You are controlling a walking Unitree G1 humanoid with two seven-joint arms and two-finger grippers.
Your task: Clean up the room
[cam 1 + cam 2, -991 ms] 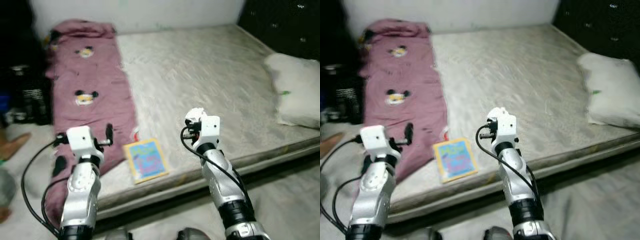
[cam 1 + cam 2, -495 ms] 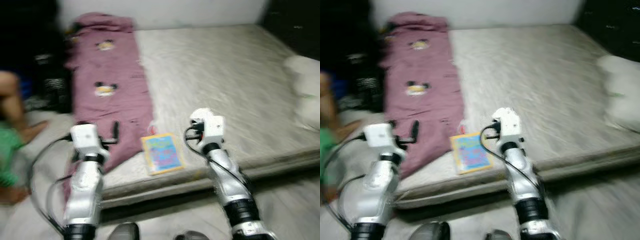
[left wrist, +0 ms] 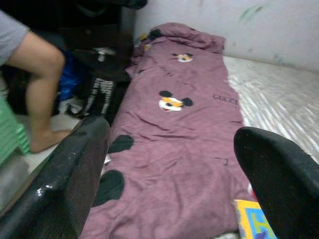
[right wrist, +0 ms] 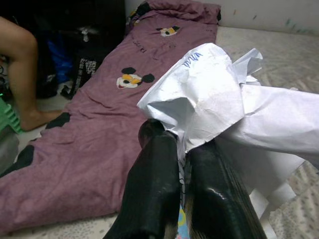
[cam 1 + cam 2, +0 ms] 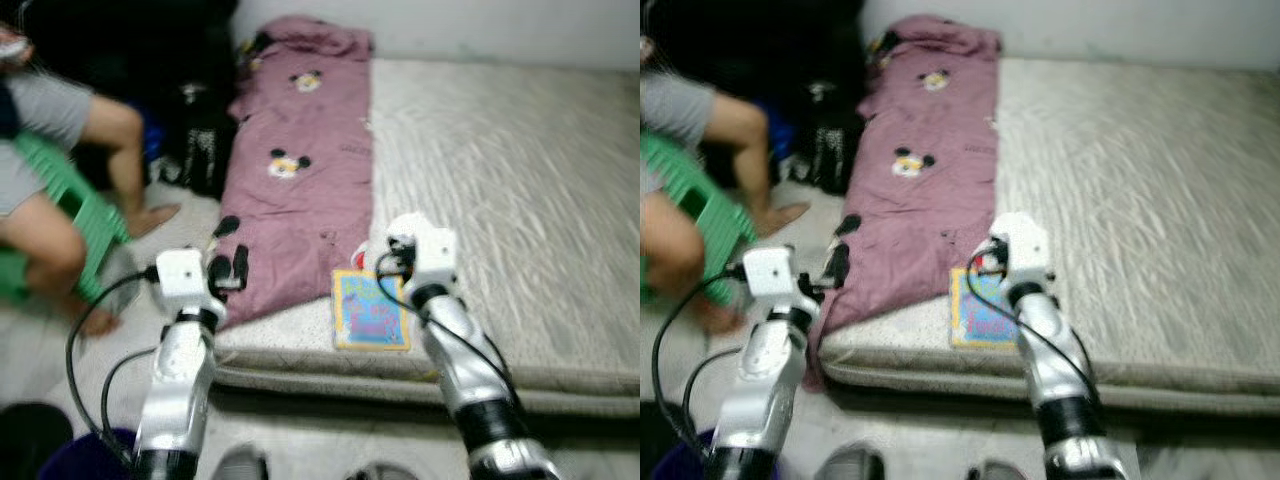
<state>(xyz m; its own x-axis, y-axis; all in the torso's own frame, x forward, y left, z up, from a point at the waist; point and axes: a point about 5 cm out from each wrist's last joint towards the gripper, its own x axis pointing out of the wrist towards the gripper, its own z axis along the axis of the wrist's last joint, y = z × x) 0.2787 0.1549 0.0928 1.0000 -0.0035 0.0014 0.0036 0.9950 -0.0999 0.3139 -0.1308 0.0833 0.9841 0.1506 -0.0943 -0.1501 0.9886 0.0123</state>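
The right claw (image 4: pixel 179 164) is clenched on a crumpled white paper (image 4: pixel 224 104), held above the near edge of the mattress (image 5: pixel 520 180). The left claw (image 3: pixel 169 164) hangs released over the purple mouse-print blanket (image 3: pixel 174 149). A colourful booklet (image 5: pixel 370 310) lies beside that blanket on the bed. Farther left, a person's bare legs (image 5: pixel 120 150) rest by a green stool (image 5: pixel 70 220)

Mauve, pale grey, green and white

The blanket (image 5: pixel 300 190) was mauve with black, yellow and white cartoon-mouse heads and black patches near its lower edge. The mattress (image 5: pixel 520 190) was pale grey with a streaked pattern. The booklet (image 5: pixel 368 310) was yellow-edged with blue and pink. The crumpled paper (image 4: pixel 219 99) was white, the stool (image 5: pixel 75 215) green, both tools' fingers (image 4: pixel 154 199) glossy black.
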